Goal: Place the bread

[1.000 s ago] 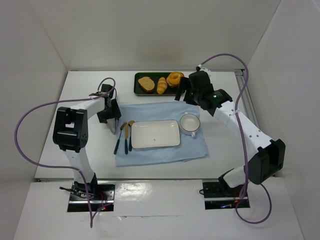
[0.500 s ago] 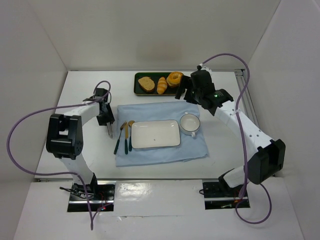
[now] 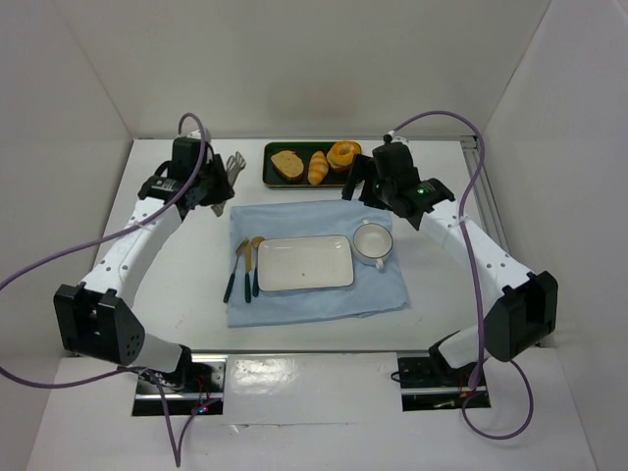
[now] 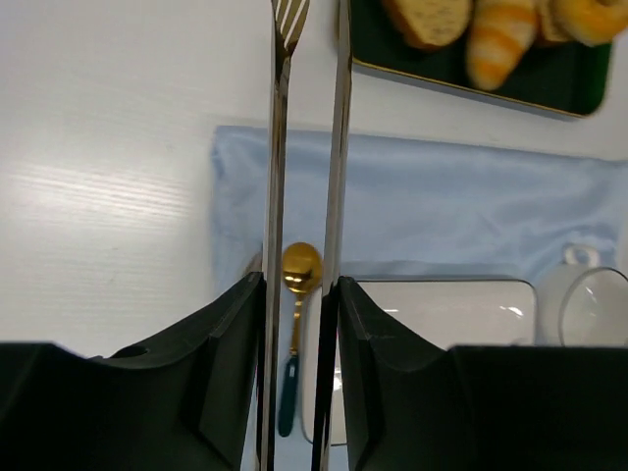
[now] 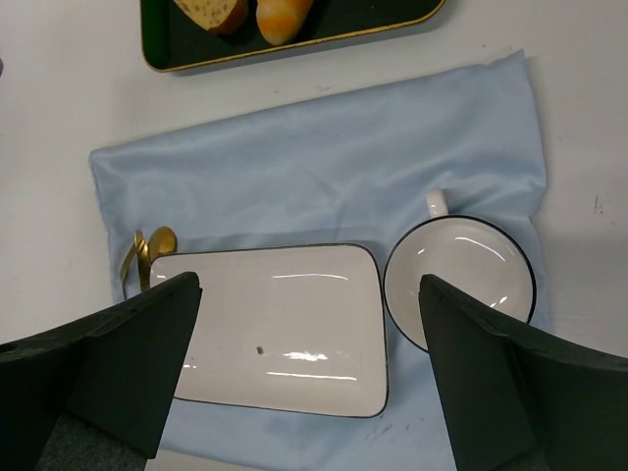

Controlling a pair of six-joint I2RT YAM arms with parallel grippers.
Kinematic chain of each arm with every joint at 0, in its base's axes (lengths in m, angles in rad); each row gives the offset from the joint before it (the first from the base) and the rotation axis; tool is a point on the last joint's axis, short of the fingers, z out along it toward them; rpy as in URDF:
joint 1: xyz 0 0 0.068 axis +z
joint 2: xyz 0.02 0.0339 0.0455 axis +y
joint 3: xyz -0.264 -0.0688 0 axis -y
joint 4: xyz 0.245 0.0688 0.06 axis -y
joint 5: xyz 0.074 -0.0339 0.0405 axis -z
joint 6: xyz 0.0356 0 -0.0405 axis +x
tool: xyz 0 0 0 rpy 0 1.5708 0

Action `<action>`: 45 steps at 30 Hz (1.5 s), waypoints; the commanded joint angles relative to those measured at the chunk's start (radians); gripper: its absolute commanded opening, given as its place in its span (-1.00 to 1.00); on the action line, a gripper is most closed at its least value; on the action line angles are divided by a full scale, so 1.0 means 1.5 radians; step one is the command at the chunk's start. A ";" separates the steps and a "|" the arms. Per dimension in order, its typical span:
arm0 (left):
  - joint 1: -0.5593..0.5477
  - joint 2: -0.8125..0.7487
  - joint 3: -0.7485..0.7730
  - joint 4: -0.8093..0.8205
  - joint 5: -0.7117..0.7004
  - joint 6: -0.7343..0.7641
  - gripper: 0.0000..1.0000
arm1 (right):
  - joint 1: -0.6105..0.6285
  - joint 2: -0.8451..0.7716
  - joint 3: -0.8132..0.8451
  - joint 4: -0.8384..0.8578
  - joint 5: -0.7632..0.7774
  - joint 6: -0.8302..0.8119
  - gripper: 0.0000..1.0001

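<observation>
left gripper (image 4: 300, 287): clamped on tongs (image 4: 278, 147) | right gripper (image 5: 309, 287): jaws wide

Bright, even light from above; faint shadows on the white table (image 3: 196, 294), glare streaks on the plate (image 5: 275, 324), left wrist view slightly soft.

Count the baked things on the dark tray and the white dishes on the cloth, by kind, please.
Toast slice: 1
Long roll: 1
Ring-shaped bread: 1
White plate: 1
White cup: 1
Total: 5
</observation>
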 commanded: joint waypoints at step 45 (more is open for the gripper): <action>-0.183 0.540 0.543 0.132 0.072 0.016 0.00 | -0.166 -0.062 0.027 -0.005 -0.086 -0.099 0.99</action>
